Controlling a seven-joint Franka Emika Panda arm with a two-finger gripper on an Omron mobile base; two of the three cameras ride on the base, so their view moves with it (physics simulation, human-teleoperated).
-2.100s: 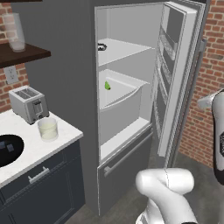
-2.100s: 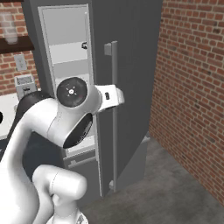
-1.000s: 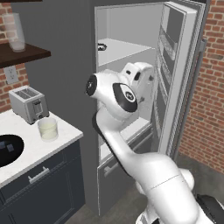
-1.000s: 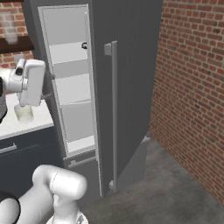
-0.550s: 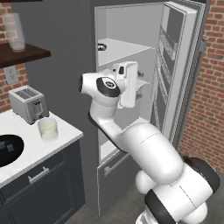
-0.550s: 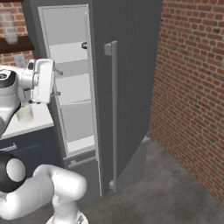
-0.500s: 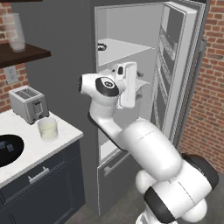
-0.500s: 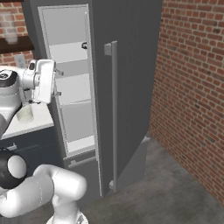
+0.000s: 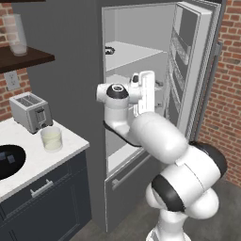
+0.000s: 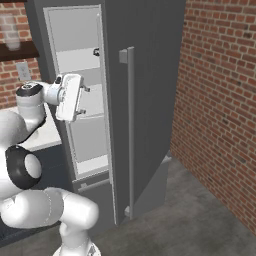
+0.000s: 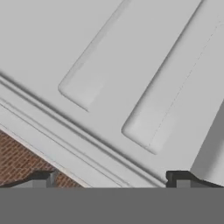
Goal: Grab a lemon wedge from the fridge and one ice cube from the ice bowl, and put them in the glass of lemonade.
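Now we have the gripper raised at the fridge opening, fingers spread and empty, facing the door's white inner panel. We cannot find the lemon wedge from here. Best swing toward the shelves and sight it before reaching.

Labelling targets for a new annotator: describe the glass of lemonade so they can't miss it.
Start at the open fridge and look left to the white counter beside it. The glass of lemonade is the short clear tumbler of pale yellowish liquid near the counter's front corner, just in front of the toaster. The taller clear glass stands up on the wooden shelf.
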